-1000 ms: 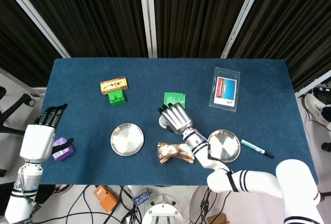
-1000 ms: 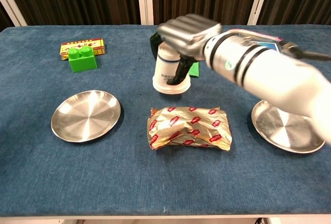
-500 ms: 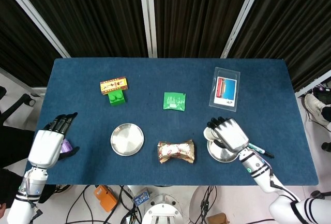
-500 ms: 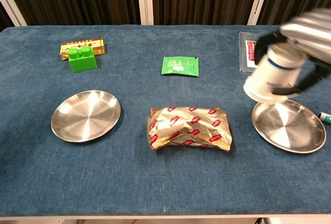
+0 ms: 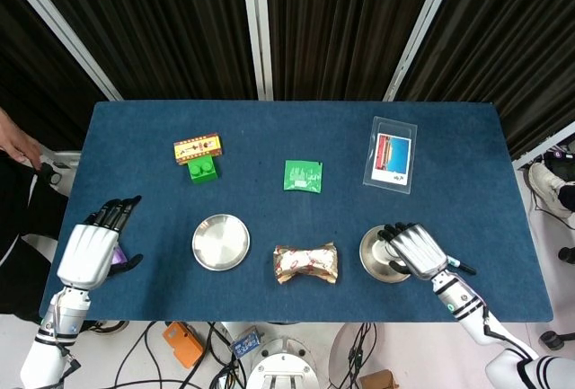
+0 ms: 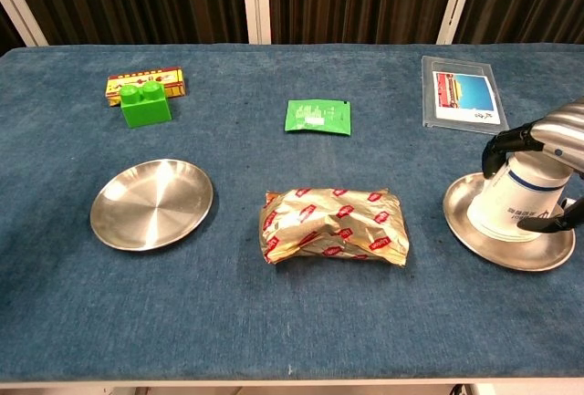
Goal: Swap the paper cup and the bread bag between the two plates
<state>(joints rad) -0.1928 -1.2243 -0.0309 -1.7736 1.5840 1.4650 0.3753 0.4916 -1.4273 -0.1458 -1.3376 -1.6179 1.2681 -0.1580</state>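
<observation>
The white paper cup (image 6: 522, 202) stands upside down on the right steel plate (image 6: 470, 231), and my right hand (image 6: 547, 140) grips it from above with fingers wrapped around its sides. In the head view that right hand (image 5: 415, 250) covers the cup over the right plate (image 5: 371, 249). The shiny gold bread bag (image 6: 333, 226) lies on the blue cloth between the plates, also seen as the bread bag (image 5: 306, 263) in the head view. The left plate (image 6: 151, 203) holds nothing. My left hand (image 5: 90, 250) hovers open at the table's left edge.
A green block (image 5: 203, 170) and a yellow-red box (image 5: 198, 147) sit at the back left. A green packet (image 5: 304, 175) lies mid-table, and a sleeved card (image 5: 392, 154) at the back right. A marker (image 5: 460, 267) lies right of the right plate. Someone's hand (image 5: 13, 142) shows at the far left.
My right hand has carried the cup from mid-table to the right and lowered it onto the right plate. The left hand shifted slightly.
</observation>
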